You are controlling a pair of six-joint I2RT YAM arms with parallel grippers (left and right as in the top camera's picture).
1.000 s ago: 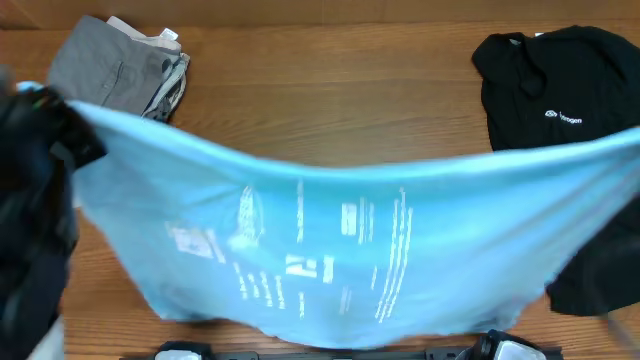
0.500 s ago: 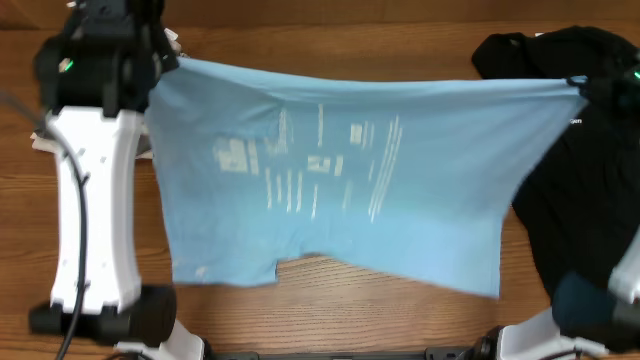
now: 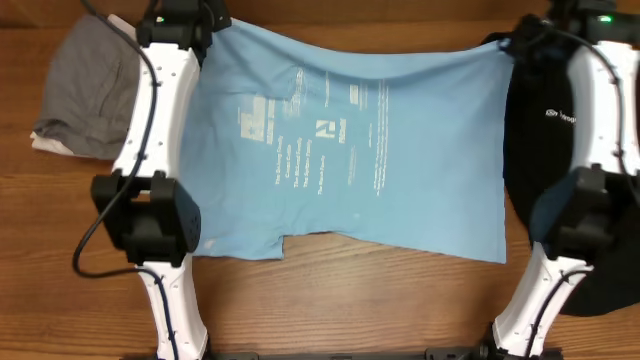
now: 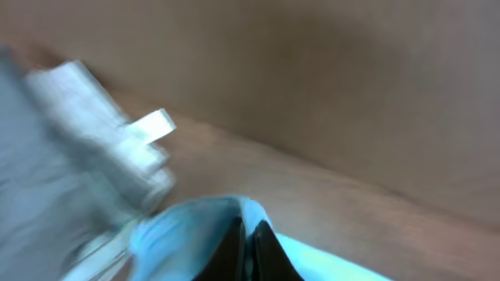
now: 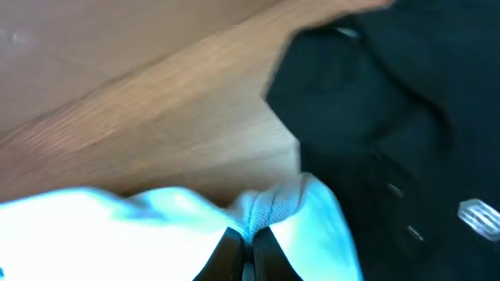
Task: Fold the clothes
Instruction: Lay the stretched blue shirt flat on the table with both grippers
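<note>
I've got the light blue cotton T-shirt [image 3: 350, 150] spread across the brown wooden table [image 3: 350, 300], white print up, too small to read, both arms stretched to the far edge, left gripper [image 4: 248, 243] and right gripper [image 5: 248, 243] each clamped on a top corner, black T-shirt [image 3: 540, 140] at right, white chest logo illegible

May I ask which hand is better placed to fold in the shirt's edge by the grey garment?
Left hand, likely: it pinches that blue shirt corner; the right hand holds the opposite one.
</note>
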